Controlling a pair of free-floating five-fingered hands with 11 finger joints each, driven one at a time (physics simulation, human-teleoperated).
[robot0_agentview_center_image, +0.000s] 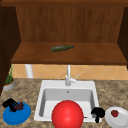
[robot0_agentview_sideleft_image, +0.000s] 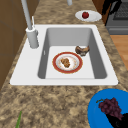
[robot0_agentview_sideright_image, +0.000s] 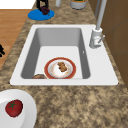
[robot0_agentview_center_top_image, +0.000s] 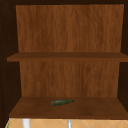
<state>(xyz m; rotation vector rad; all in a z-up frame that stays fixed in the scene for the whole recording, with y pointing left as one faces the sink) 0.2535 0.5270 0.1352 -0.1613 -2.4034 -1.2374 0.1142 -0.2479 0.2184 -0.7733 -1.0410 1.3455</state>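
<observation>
My left hand (robot0_agentview_center_image: 10, 103) is at the far left over a blue plate (robot0_agentview_center_image: 15, 117), fingers curled onto a dark bunch of grapes (robot0_agentview_center_image: 20, 106) lying on it. The left side view shows the grapes (robot0_agentview_sideleft_image: 110, 106) on the blue plate (robot0_agentview_sideleft_image: 100, 111) with that hand (robot0_agentview_sideleft_image: 119, 121) at their near end. From the right side, the hand (robot0_agentview_sideright_image: 42, 3) stands over the grapes (robot0_agentview_sideright_image: 45, 10). My right hand (robot0_agentview_center_image: 98, 112) hangs by the sink's front right corner with relaxed fingers, holding nothing, beside a white plate (robot0_agentview_center_image: 120, 120) bearing a tomato (robot0_agentview_center_image: 114, 113).
In the white sink (robot0_agentview_sideleft_image: 27, 72) lie a red-rimmed plate (robot0_agentview_sideleft_image: 56, 68) with brown food and a brown item (robot0_agentview_sideleft_image: 82, 50). A large red ball (robot0_agentview_center_image: 67, 115) covers the sink's front edge. Faucet (robot0_agentview_center_image: 68, 77) at the back, green bottle (robot0_agentview_center_image: 62, 48) on the shelf, potted plant (robot0_agentview_center_image: 9, 82) at left.
</observation>
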